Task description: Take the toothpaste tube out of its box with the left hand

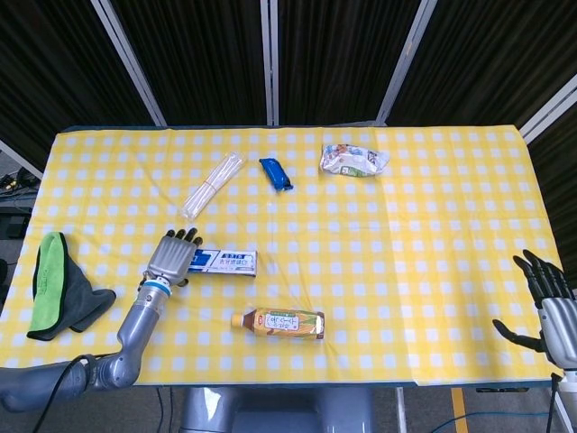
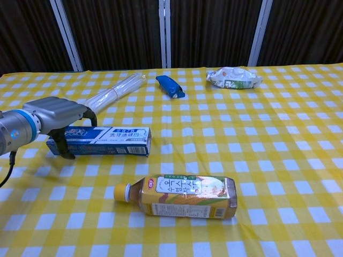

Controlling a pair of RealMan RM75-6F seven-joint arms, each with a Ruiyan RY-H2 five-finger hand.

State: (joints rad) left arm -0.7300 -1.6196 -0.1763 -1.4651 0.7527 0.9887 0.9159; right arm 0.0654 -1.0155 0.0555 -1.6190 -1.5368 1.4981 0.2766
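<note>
The blue and white toothpaste box (image 1: 227, 262) (image 2: 115, 141) lies flat and closed on the yellow checked table, left of centre. My left hand (image 1: 171, 257) (image 2: 59, 115) hovers over the box's left end, fingers on its far side and thumb down on the near side, straddling it without a clear grip. No tube is visible outside the box. At the table's right front corner my right hand (image 1: 548, 307) is open with fingers spread, seen only in the head view.
A tea bottle (image 1: 279, 322) (image 2: 179, 196) lies in front of the box. A clear packet of straws (image 1: 213, 184) (image 2: 112, 93), a blue wrapper (image 1: 276, 173) (image 2: 170, 86) and a snack bag (image 1: 353, 160) (image 2: 233, 77) lie further back. A green and grey cloth (image 1: 50, 280) sits at the left edge.
</note>
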